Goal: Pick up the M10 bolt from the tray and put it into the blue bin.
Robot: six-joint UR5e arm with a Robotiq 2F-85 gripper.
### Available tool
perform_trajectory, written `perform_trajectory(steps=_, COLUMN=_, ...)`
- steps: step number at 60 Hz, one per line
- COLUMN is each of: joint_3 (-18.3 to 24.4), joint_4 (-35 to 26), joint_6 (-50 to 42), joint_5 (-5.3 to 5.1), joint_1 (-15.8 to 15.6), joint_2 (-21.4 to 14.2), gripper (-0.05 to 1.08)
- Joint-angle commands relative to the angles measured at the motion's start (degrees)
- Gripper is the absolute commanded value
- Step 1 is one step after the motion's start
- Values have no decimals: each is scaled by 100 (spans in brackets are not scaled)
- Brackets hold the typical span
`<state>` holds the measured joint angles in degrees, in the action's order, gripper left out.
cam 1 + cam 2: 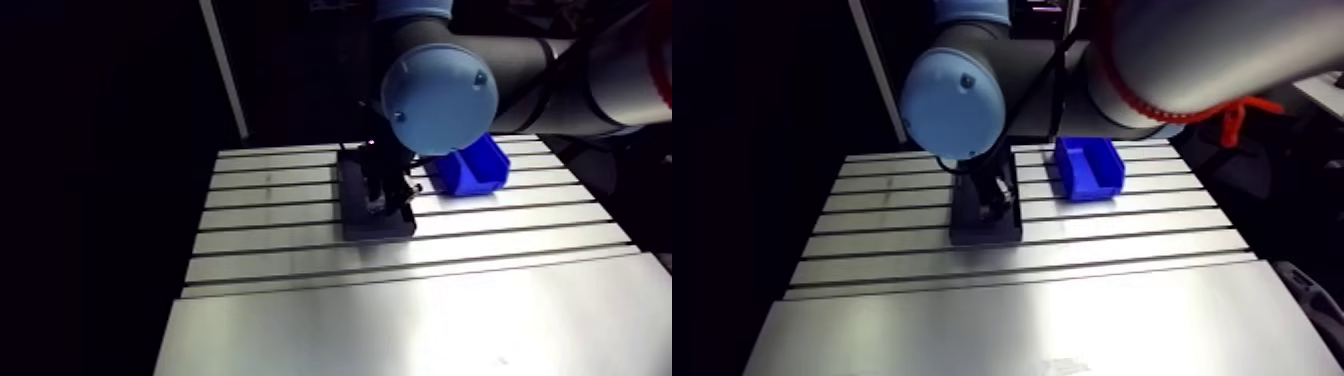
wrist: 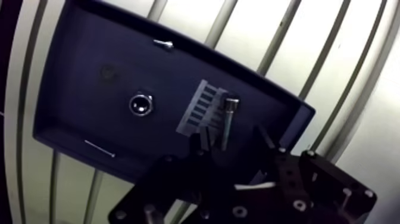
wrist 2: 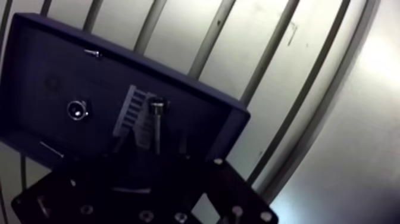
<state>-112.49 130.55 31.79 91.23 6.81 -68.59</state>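
A dark tray (image 2: 71, 71) lies on the slotted table. In the wrist view the M10 bolt (image 2: 228, 119) lies in the tray beside a grey ribbed piece (image 2: 201, 110), its head pointing away from the gripper. My gripper (image 2: 229, 144) hangs low over the tray, open, with one dark finger on each side of the bolt's shaft and a gap to each. In the arm view the gripper (image 1: 385, 195) stands in the tray (image 1: 380, 228). The blue bin (image 1: 470, 165) sits on the table to the right of the tray, behind the wrist.
The tray also holds a round metal nut (image 2: 140, 105), a small screw (image 2: 162, 43) near its far wall and a thin pin (image 2: 98, 149) near the edge. The table's smooth front plate (image 1: 420, 330) lies nearer the camera.
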Motion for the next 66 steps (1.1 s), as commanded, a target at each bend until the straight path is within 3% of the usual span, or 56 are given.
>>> perform_trajectory(steps=1, joint_3=-6, joint_4=17, joint_6=4, joint_5=63, joint_1=14, joint_2=68, gripper=51)
perform_trajectory(steps=10, joint_3=-48, joint_4=246, joint_6=5, joint_5=83, joint_1=14, joint_2=87, gripper=51)
perform_trajectory(steps=66, joint_3=-41, joint_4=248, joint_6=5, joint_5=74, joint_1=5, joint_2=130, gripper=62)
